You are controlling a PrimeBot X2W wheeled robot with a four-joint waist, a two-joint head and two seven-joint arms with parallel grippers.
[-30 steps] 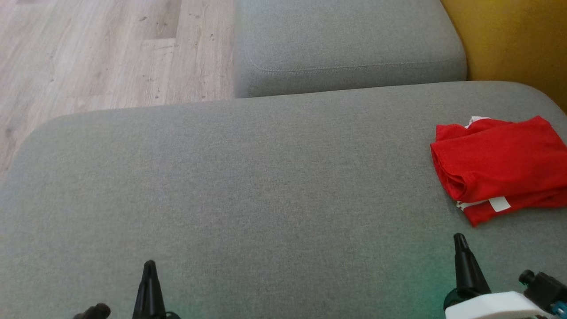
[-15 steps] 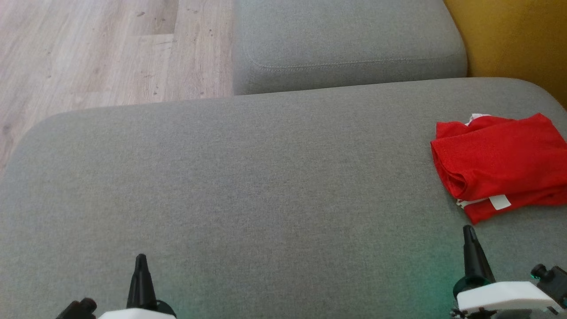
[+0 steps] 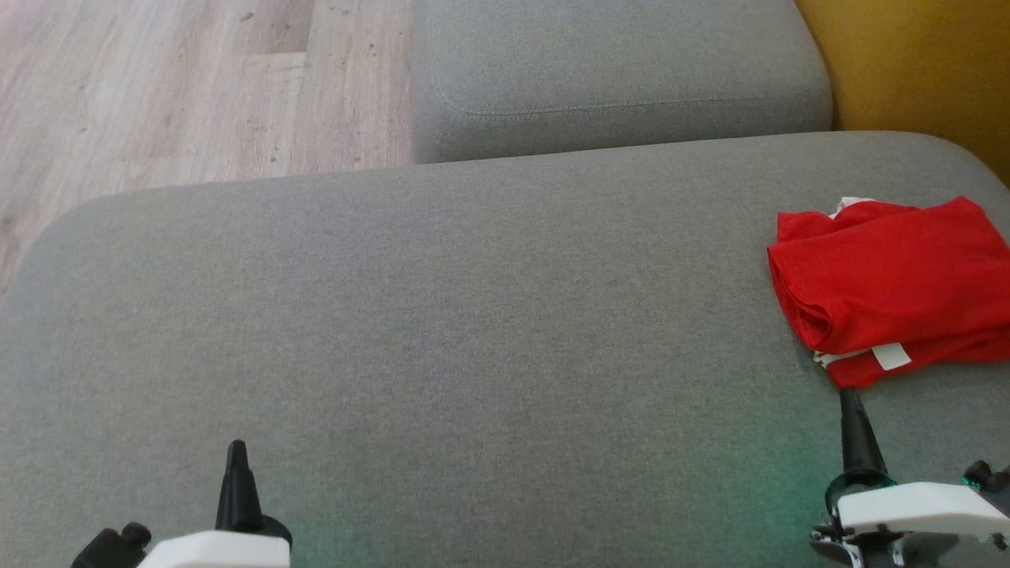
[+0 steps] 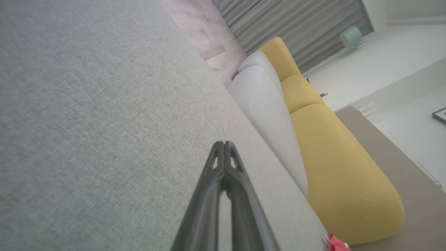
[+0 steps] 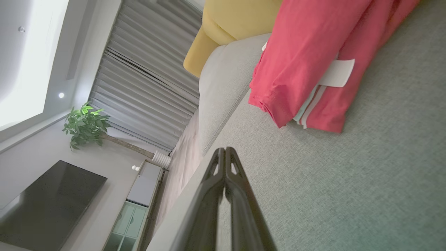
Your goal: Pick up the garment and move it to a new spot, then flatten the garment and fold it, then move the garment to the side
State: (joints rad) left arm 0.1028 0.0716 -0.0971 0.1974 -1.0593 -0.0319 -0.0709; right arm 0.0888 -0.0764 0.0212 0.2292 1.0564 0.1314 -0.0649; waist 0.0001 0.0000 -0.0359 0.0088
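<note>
A folded red garment [image 3: 892, 288] with white trim and a white tag lies at the far right of the grey sofa cushion [image 3: 442, 315]. In the right wrist view the garment [image 5: 313, 55] lies just beyond my fingers. My right gripper [image 3: 851, 398] is shut and empty, its tip just short of the garment's near corner. My left gripper [image 3: 236, 451] is shut and empty at the lower left, over bare cushion. Both wrist views show each pair of fingers pressed together: left gripper [image 4: 224, 143], right gripper [image 5: 225, 150]. A red corner of the garment [image 4: 334, 242] peeks in at the bottom of the left wrist view.
A second grey cushion [image 3: 615, 71] lies behind the main one. A yellow sofa part [image 3: 907, 63] stands at the back right. Wooden floor [image 3: 158, 95] lies beyond the cushion's left edge. The right wrist view shows curtains, a potted plant [image 5: 85, 125] and a dark screen [image 5: 45, 202].
Both grippers have risen further into the head view, their white wrists now showing. The right tip has come closer to the garment's near corner. The picture has shifted slightly.
</note>
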